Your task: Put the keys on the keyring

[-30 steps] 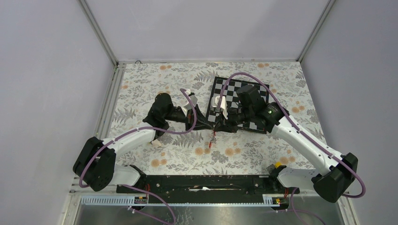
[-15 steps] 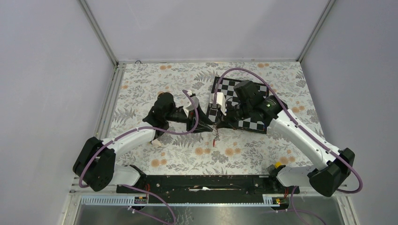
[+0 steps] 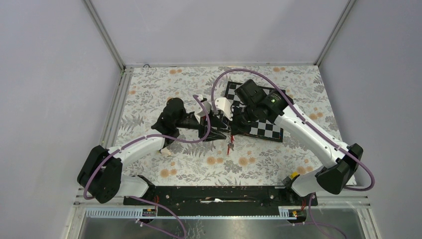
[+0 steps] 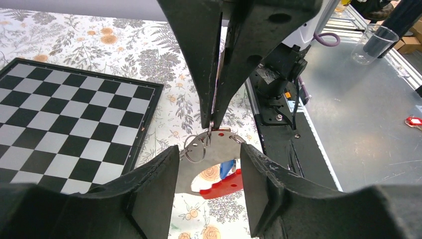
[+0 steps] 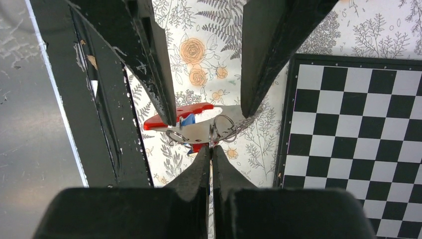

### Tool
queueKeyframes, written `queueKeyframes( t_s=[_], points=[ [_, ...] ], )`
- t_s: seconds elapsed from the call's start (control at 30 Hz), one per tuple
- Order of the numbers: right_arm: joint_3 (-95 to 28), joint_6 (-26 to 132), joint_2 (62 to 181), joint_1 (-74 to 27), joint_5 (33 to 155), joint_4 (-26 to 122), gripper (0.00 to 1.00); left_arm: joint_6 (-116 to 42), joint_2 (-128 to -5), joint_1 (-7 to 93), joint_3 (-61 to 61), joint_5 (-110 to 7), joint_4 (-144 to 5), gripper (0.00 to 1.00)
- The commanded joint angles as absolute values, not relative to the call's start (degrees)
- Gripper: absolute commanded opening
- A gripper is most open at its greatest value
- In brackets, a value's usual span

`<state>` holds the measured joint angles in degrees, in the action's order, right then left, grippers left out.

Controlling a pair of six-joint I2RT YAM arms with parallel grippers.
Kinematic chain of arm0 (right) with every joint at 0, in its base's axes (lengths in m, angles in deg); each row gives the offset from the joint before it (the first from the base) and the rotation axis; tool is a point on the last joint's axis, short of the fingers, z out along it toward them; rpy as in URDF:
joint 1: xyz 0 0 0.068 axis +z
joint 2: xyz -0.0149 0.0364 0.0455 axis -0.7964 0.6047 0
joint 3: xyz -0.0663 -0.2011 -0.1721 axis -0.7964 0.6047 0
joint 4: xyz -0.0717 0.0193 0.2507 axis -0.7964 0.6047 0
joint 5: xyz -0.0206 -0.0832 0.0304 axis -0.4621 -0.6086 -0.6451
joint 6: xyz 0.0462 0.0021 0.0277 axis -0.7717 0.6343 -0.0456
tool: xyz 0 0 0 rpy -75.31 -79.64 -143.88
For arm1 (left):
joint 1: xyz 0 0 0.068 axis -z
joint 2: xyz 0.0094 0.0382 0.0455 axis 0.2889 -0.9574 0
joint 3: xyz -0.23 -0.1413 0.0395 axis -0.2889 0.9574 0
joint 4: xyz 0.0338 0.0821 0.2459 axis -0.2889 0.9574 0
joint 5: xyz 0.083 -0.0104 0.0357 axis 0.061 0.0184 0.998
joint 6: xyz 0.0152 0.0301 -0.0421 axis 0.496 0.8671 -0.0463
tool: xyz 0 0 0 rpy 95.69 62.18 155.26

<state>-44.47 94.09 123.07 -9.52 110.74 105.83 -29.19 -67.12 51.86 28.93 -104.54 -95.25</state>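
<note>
The keyring [image 4: 211,149], a grey curved strap with a red section [image 4: 226,183], hangs well above the table between the two arms. My right gripper [image 5: 211,149] is shut on its top edge, and its fingers [image 4: 199,74] come down from above in the left wrist view. My left gripper [image 4: 209,158] stands open, one finger on each side of the strap and neither touching it. Wire rings [image 4: 195,148] hang from the strap. A blue-tagged key [image 4: 227,168] shows through the loop. A red-tagged key [image 3: 229,147] dangles below the grippers.
The black-and-white chessboard [image 3: 266,128] lies flat to the right, under the right arm. A small white object [image 3: 164,152] sits beside the left forearm. The black base rail [image 3: 214,193] runs along the near edge of the floral table.
My left gripper has opened and let go of the keyring. My right gripper has closed on it, and the right arm has swung left and away from me.
</note>
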Motion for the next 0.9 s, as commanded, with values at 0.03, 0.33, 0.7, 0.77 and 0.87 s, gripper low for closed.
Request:
queueKeyframes(
  t_s=[0.03,0.33,0.7,0.77,0.87],
  points=[
    [-50.5,95.1,125.2,-7.6,106.8,111.6,0.0,-31.2,-67.0,51.7,30.7,-104.9,-104.7,0.52],
    [-54.0,95.8,127.9,-5.9,104.2,114.5,0.0,-34.1,-68.6,51.8,33.1,-104.6,-112.1,0.51],
    [-58.2,102.7,130.2,-5.8,98.1,121.3,0.0,-33.8,-69.1,51.7,35.0,-103.1,-114.9,0.53],
    [-60.2,104.2,131.5,-5.8,97.2,124.1,0.0,-33.5,-69.2,51.8,35.0,-103.1,-114.7,0.53],
    [-63.4,105.8,133.3,-5.8,95.9,128.0,0.0,-33.2,-69.3,51.7,35.1,-103.0,-114.5,0.52]
  ],
)
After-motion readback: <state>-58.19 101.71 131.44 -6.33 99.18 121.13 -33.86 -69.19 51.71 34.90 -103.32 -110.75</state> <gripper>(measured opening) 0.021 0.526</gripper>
